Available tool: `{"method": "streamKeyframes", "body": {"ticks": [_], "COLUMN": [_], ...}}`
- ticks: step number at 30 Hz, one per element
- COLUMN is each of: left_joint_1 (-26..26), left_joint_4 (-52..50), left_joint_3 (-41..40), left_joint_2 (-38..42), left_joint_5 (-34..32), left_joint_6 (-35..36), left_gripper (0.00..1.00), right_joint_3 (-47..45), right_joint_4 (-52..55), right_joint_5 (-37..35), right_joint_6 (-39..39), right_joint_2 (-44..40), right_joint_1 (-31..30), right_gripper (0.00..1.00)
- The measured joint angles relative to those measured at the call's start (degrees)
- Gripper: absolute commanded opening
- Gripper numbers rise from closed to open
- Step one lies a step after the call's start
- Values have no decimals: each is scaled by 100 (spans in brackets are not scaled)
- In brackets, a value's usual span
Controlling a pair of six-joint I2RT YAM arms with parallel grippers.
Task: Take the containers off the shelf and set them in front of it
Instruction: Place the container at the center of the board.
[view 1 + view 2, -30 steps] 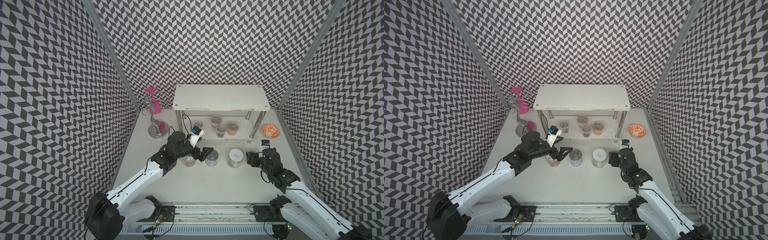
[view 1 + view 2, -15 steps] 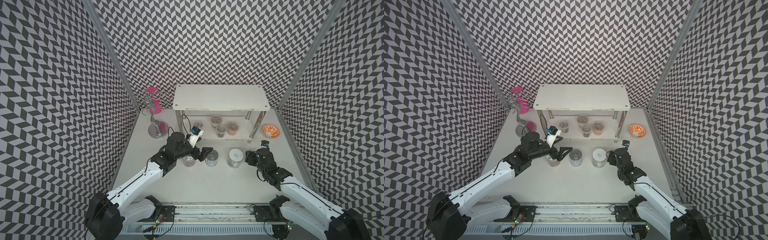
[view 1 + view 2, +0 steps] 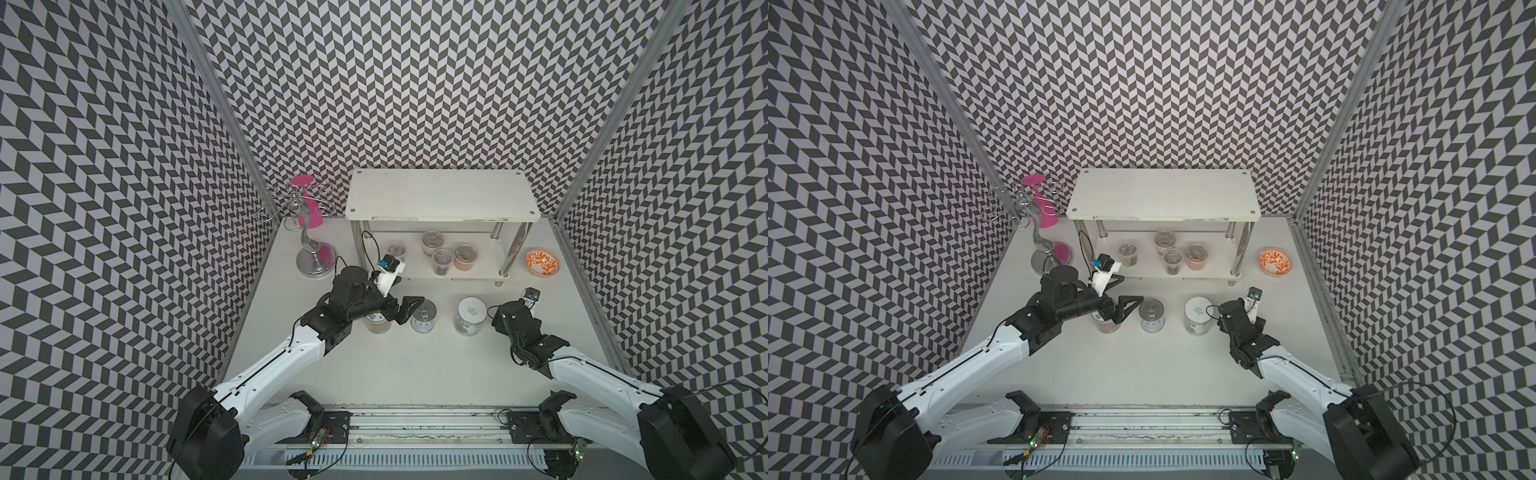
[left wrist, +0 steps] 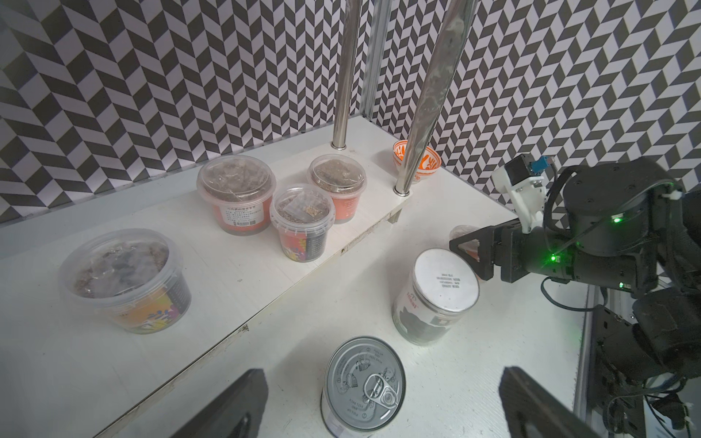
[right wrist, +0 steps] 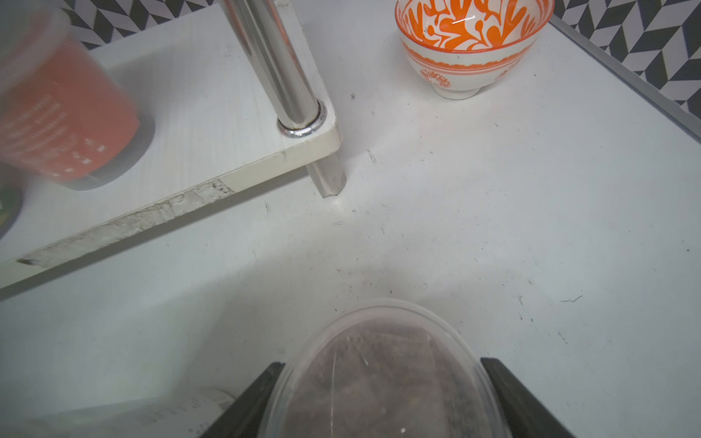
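Standing at the rear is the white shelf [image 3: 440, 195]. In front of it the left gripper [image 3: 407, 314] hangs spread wide, holding nothing, up near the silver tin can. The right gripper [image 5: 381, 364] has its fingers either side of one clear tub [image 5: 383, 383] near the shelf's front leg (pressing it or not, I cannot tell). Between the grippers stand the white-lidded jar [image 3: 471, 313] and the silver tin can [image 3: 424, 319], apart. Four more lidded tubs [image 3: 441, 261] sit on the shelf's lower tier.
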State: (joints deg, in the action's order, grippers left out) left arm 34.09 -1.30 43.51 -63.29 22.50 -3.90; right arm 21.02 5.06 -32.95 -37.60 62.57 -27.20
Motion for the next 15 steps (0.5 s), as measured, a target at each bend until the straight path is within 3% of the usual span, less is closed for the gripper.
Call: {"method": "streamKeyframes", "body": {"ticks": [15], "left_joint_1": [-37], "left_joint_4": [26], "left_joint_3": [-179], "left_joint_2": [118], "left_joint_5": [4], "left_joint_6": [2], "left_gripper": [100], "right_joint_3": [155], "right_joint_4": [61], "right_joint_5": [-522], "right_joint_6": [-444], "right_joint_2": [452], "right_joint_1": [-2], "right_gripper": [86]}}
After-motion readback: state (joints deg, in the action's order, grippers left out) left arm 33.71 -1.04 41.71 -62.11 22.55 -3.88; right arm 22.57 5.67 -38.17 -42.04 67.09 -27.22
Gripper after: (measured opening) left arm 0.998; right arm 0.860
